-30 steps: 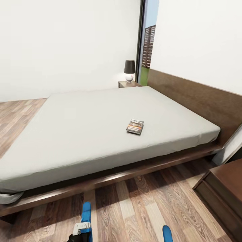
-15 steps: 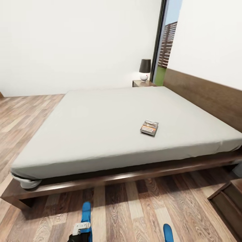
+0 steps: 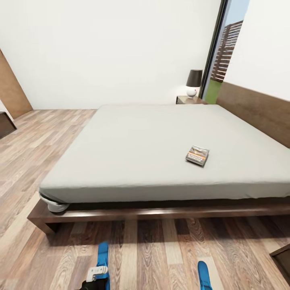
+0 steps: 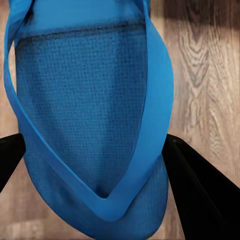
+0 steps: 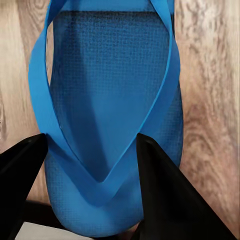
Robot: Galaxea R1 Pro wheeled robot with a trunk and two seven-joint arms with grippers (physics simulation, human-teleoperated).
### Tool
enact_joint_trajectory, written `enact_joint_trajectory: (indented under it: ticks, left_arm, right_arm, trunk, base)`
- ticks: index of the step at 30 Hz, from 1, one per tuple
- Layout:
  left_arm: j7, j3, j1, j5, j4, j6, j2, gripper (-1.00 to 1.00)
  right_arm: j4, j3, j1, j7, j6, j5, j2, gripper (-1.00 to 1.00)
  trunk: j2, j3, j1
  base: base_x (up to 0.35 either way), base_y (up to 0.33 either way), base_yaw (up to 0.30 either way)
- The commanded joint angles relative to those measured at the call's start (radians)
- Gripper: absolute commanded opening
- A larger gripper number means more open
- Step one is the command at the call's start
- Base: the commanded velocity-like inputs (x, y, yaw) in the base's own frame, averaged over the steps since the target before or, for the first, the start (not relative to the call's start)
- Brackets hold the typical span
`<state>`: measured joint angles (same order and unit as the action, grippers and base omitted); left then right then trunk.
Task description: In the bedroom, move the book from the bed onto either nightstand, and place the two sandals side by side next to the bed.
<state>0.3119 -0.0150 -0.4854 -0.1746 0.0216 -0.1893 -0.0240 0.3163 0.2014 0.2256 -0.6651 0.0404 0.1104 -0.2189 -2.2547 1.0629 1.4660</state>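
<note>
Currently a bright-blue sandal is carried in each gripper, so the sandal step is the one in hand. In the left wrist view the left sandal (image 4: 90,130) is seen pinched between the two dark fingers (image 4: 200,195) of the left gripper (image 4: 95,165), with plank floor (image 4: 205,65) behind it. In the right wrist view the right sandal (image 5: 110,120) is likewise clamped by the right gripper (image 5: 90,170), one finger (image 5: 170,195) at the left edge of the sole and the other over its top. In the head view both sandals are seen at the near edge, the left one (image 3: 103,257) left of centre and the right one (image 3: 204,274) further right, held well apart from each other over the floor (image 3: 161,253) in front of the bed (image 3: 161,161).

The book (image 3: 197,155) is seen lying flat on the grey mattress, toward the right and nearer the near edge than the far one; it is untouched. A nightstand (image 3: 189,99) with a lamp (image 3: 193,83) on it stands at the far side of the bed, by the window.

For the next move, both sandals would probably need to be lowered to the floor just beside the bed frame (image 3: 161,211), brought close together and parallel, then released. Only after that could the book be attended to.
</note>
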Motion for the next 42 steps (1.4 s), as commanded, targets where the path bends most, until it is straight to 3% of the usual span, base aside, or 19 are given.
enact_joint_trajectory:
  ticks: [1,9,28,31,33,38,42]
  left_arm:
    - [0.004,-0.002,-0.001,-0.008,-0.002,-0.002,0.000,-1.00]
    - [0.004,-0.002,-0.001,-0.008,-0.002,-0.002,-0.001,-1.00]
    - [0.004,0.002,-0.001,-0.008,0.001,-0.002,-0.003,-1.00]
    - [-0.026,0.004,-0.007,-0.008,0.040,0.011,-0.011,-1.00]
    - [-0.083,0.004,-0.015,-0.007,0.119,0.091,-0.025,-1.00]
    - [-0.207,0.003,-0.025,-0.001,0.421,0.459,-0.033,-1.00]
    - [-0.295,-0.012,-0.037,0.010,0.508,0.573,-0.029,-1.00]
  right_arm:
    - [0.000,0.002,0.000,-0.005,0.004,0.008,0.000,-1.00]
    - [-0.005,0.003,0.000,-0.005,0.004,0.008,0.000,-1.00]
    - [-0.008,0.003,0.000,-0.008,0.005,0.008,0.000,-1.00]
    - [-0.008,0.003,0.000,-0.009,0.005,0.008,-0.001,-1.00]
    - [-0.008,0.003,0.000,-0.010,0.006,0.008,-0.001,-1.00]
    - [-0.007,0.003,0.000,-0.011,0.006,0.008,-0.001,-1.00]
    - [-0.007,0.004,0.000,-0.011,0.006,0.008,-0.002,-1.00]
  trunk:
    - [0.000,0.001,0.000]
    - [0.000,0.004,0.000]
    - [0.000,0.004,0.000]
    - [0.000,0.004,0.000]
    - [0.000,0.004,0.000]
    - [0.000,0.004,0.000]
    - [0.000,0.004,0.000]
  base:
    - [0.000,0.000,0.274]
    - [0.000,0.000,0.214]
    - [0.000,0.000,0.004]
    - [0.000,0.000,0.000]
    - [0.000,0.000,0.000]
    - [0.000,0.000,0.000]
    - [0.000,0.000,0.000]
